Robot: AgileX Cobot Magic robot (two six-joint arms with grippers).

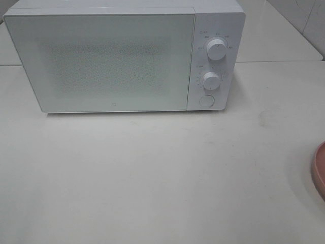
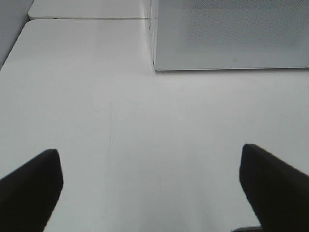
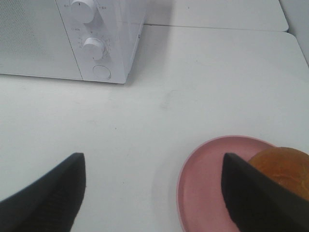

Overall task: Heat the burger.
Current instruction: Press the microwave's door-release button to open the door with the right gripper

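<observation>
the burger (image 3: 285, 164) sits on a pink plate (image 3: 203, 186) just past the finger of the right hand (image 3: 152, 159) turned away from the shut microwave (image 1: 101, 61), that hand hanging part open and empty over the table (image 1: 152, 168), far nearer than the wider open left hand (image 2: 149, 152).

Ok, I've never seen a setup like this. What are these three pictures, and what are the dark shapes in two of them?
This is a robot with two arms, each ending in a pincer. One picture comes from a camera mounted high, looking down at a white table with a closed white microwave. The other two come from cameras on the arms' wrists, and the dark shapes are the pincer fingers. The left pincer is open over bare table and holds nothing. The right pincer is also open and empty, near a pink plate carrying the burger, of which only the bun top shows.
</observation>
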